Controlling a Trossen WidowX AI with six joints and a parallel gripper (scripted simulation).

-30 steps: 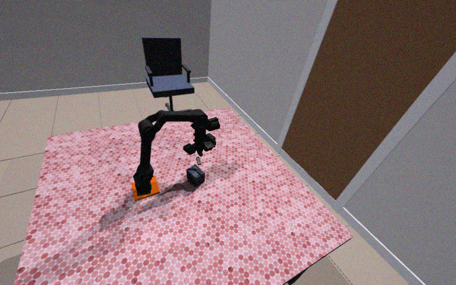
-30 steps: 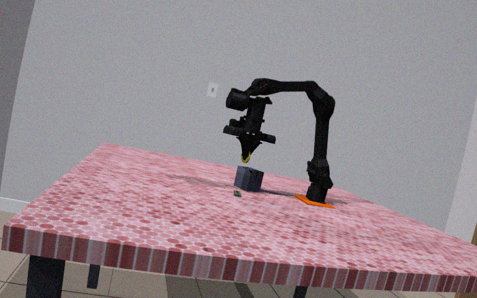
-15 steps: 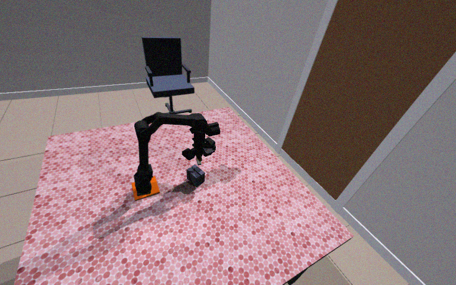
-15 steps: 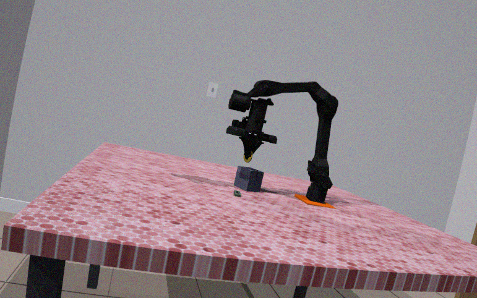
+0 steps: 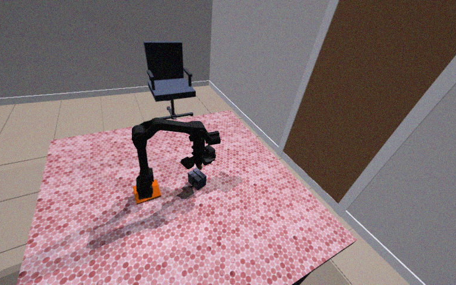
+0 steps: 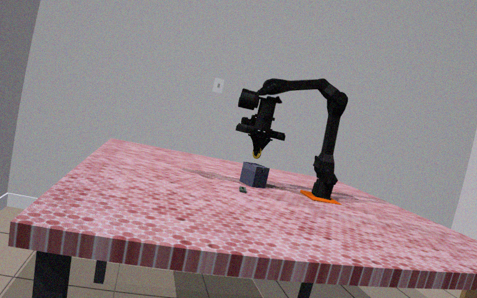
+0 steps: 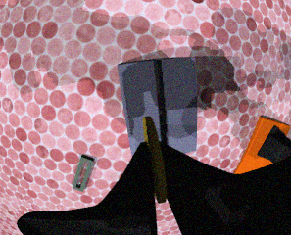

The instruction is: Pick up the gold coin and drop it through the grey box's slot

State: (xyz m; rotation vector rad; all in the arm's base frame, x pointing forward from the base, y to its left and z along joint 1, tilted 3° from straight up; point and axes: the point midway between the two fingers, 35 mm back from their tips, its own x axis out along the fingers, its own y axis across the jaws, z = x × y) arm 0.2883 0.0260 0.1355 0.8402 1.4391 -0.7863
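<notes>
Gold coin [image 7: 156, 160] clenched edge-on in jaws, out of green holder [image 7: 84, 172], poised above grey box [image 7: 160, 104] on bench [image 6: 158, 207], near slot [image 7: 161, 92]; pickup done, alignment and drop remaining.

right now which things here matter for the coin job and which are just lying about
For the job:
- gold coin, clamped edge-on in the gripper
- grey box with its slot
- green holder, now vacant

Just lying about:
- office chair
- wall plate
</notes>
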